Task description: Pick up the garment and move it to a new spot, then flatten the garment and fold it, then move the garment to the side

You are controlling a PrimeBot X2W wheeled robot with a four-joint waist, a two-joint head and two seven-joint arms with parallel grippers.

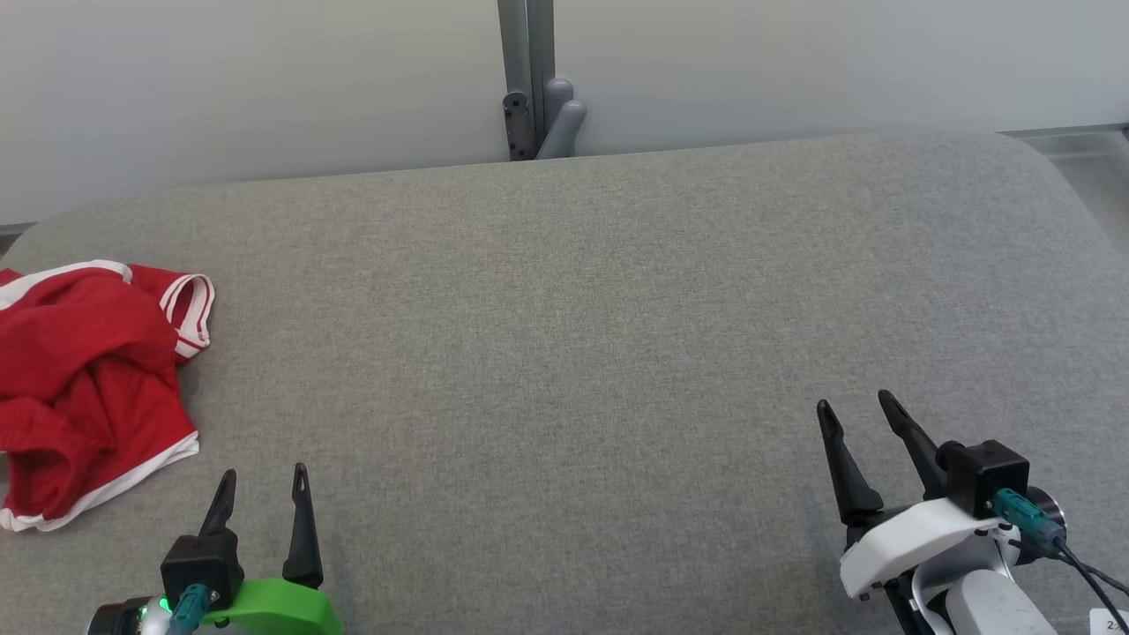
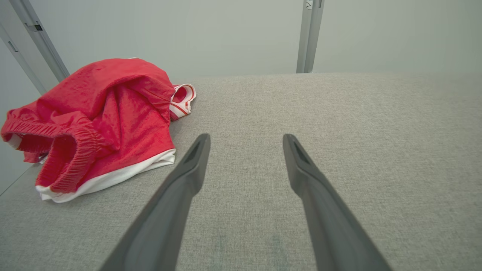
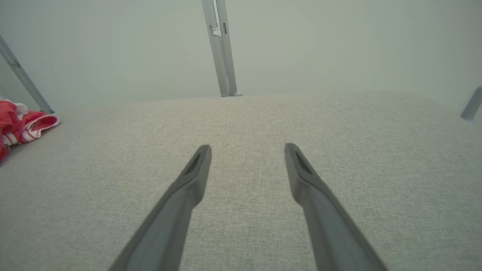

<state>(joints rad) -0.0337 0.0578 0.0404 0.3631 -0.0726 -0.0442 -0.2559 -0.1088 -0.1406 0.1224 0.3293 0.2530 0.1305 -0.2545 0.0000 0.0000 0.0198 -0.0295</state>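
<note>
The garment (image 1: 84,379) is a red pair of shorts with white trim, lying crumpled at the far left of the grey fabric table (image 1: 573,335). In the left wrist view the garment (image 2: 101,120) bunches up left of the fingers, its elastic waistband facing me. My left gripper (image 1: 265,476) hovers open near the front edge, just right of the garment and apart from it; it holds nothing (image 2: 246,139). My right gripper (image 1: 854,404) stands open and empty at the lower right (image 3: 247,148). A corner of the garment (image 3: 22,126) shows at the right wrist view's left edge.
A pale wall runs behind the table, with a grey metal post (image 1: 527,79) at its back edge. The table's rounded right corner (image 1: 1058,176) lies at the upper right. Wide bare fabric spreads between the two grippers.
</note>
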